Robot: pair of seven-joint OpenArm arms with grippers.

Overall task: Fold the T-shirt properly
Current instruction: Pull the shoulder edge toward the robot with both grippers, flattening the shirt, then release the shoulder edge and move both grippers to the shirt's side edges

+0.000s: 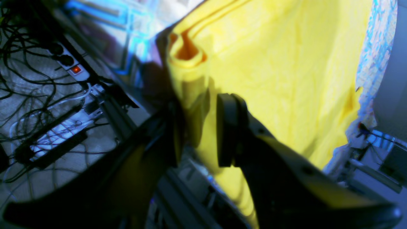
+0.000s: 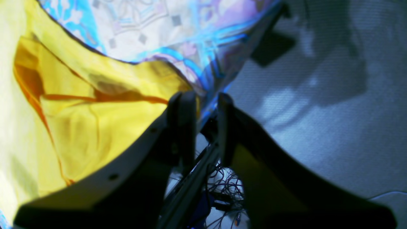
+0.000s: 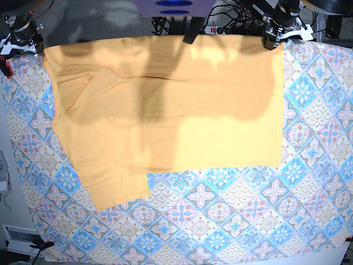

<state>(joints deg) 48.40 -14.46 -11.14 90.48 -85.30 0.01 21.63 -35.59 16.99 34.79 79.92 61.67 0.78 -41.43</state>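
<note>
Patterned blue, pink and white cotton-like tablecloth (image 3: 231,221) covers the whole table, its diamond tiles bare along the near side and right edge. Across its far half lies the large plain yellow-orange short-sleeved T-shirt (image 3: 165,116), folded and mostly flat, a sleeve reaching toward the near left. At the far edge, the left gripper (image 1: 197,130) has its black jaws parted a little, with a hanging fold of yellow cloth between them, though contact is unclear. The right gripper (image 2: 205,127) stands slightly open over the shirt's corner at the table edge, gripping nothing visibly. No readable writing shows anywhere, not even on the white power strip (image 1: 68,63) with its red switch.
</note>
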